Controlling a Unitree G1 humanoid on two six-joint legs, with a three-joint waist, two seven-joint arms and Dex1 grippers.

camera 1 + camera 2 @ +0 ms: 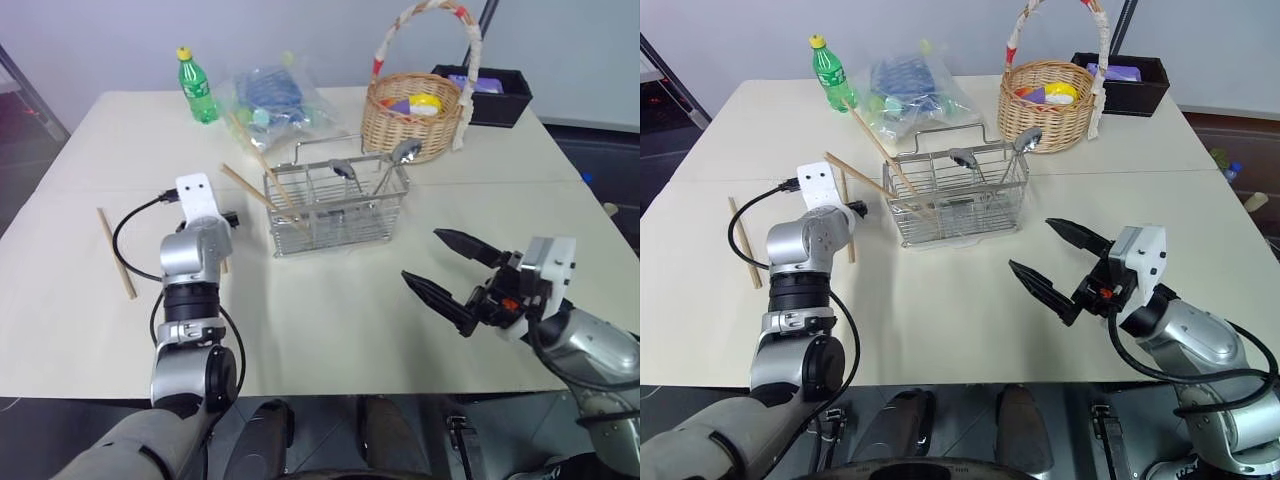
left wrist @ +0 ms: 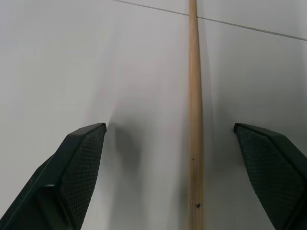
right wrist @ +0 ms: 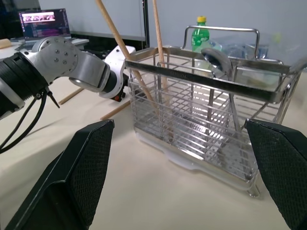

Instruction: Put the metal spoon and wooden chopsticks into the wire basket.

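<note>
Wooden chopsticks are split up: one chopstick (image 1: 116, 253) lies loose at the desk's (image 1: 330, 320) left, another (image 2: 194, 120) lies flat between the wide-spread fingers of the left hand (image 2: 177, 158), untouched. Two more chopsticks (image 1: 262, 172) lean out of the left end of the wire basket (image 1: 338, 207) at mid-desk, with two metal spoons (image 1: 372, 163) standing in its right half. Nearer and to the right, the right hand (image 1: 452, 272) hovers wide and empty, pointing toward the basket.

cream table (image 1: 330, 320), wire basket (image 1: 335, 212), chopstick (image 1: 116, 253)
</note>
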